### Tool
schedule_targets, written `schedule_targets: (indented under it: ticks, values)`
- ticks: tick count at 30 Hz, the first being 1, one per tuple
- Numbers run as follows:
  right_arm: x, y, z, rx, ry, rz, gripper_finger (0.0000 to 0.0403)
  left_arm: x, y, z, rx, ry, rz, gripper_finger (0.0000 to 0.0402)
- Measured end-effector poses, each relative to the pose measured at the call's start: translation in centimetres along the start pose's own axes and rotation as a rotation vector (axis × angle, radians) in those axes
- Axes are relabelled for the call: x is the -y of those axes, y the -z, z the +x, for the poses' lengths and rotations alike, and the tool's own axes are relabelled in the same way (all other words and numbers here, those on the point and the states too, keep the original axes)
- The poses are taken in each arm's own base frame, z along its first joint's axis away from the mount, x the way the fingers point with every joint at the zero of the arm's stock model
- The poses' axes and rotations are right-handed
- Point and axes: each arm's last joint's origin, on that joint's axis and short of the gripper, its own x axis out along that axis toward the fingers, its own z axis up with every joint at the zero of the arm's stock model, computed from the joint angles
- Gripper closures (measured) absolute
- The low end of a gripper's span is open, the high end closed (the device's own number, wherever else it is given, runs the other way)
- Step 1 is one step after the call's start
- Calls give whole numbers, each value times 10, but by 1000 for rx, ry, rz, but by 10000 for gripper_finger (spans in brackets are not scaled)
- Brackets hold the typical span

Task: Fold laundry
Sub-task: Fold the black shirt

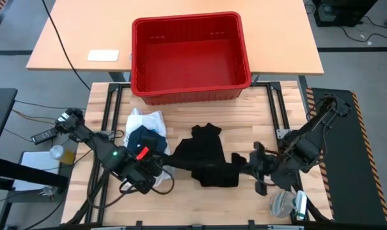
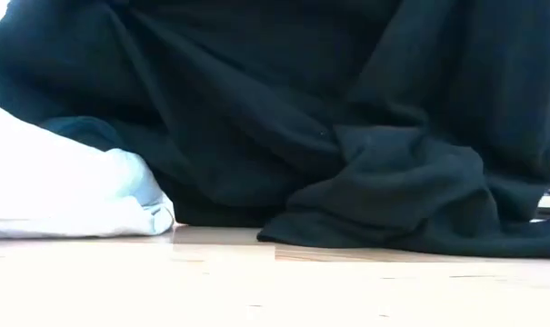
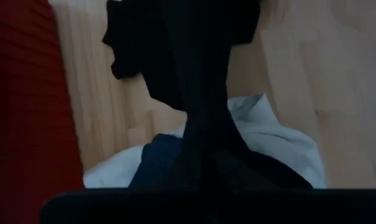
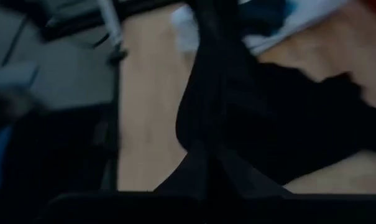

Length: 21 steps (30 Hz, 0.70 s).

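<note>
A black garment (image 1: 205, 156) stretches between my two grippers near the table's front, and both are shut on it. My left gripper (image 1: 161, 168) is at its left end and my right gripper (image 1: 243, 162) at its right end. In the low view the black garment (image 2: 329, 118) fills the picture, with its lower folds (image 2: 411, 227) resting on the wood. A white shirt (image 1: 144, 120) lies bunched at the left behind my left gripper, with a blue piece (image 1: 146, 137) lying on top of it. My left gripper holds a bunched left end of the black garment (image 3: 203, 165), coming from the table's left and slanting down. The cloth runs away from the fingers as a narrow gathered band. The fingers themselves are hidden by the cloth. My right gripper holds the bunched right end of the black garment (image 4: 206, 155), coming from the table's right and slanting down. The cloth runs off as a gathered band and widens onto the table. The dark cloth leads into the fingers.
A red plastic crate (image 1: 190, 54) stands at the table's far edge. A clear plastic object (image 1: 286, 204) lies by the front right corner. Cables and a remote (image 1: 43, 135) sit off the table's left side. Bare wood (image 1: 193, 204) shows along the front.
</note>
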Motion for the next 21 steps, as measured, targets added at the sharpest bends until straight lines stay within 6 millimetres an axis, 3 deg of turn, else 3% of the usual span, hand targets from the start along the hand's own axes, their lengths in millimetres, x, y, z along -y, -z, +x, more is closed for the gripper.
schedule_targets:
  ticks: [3,6,12,16,21]
  values:
    - [4,-3,5,51,75,75,383,2,0,7,11,-5,-7,394]
    - [8,-7,17,76,135,207,383,9,4,27,4,-32,-2,376]
    - [12,-9,46,33,210,282,382,17,27,61,-68,-177,44,260]
    - [26,-17,63,63,300,354,387,23,22,65,10,-172,59,196]
    - [41,-25,85,100,405,430,384,31,15,61,111,-177,67,177]
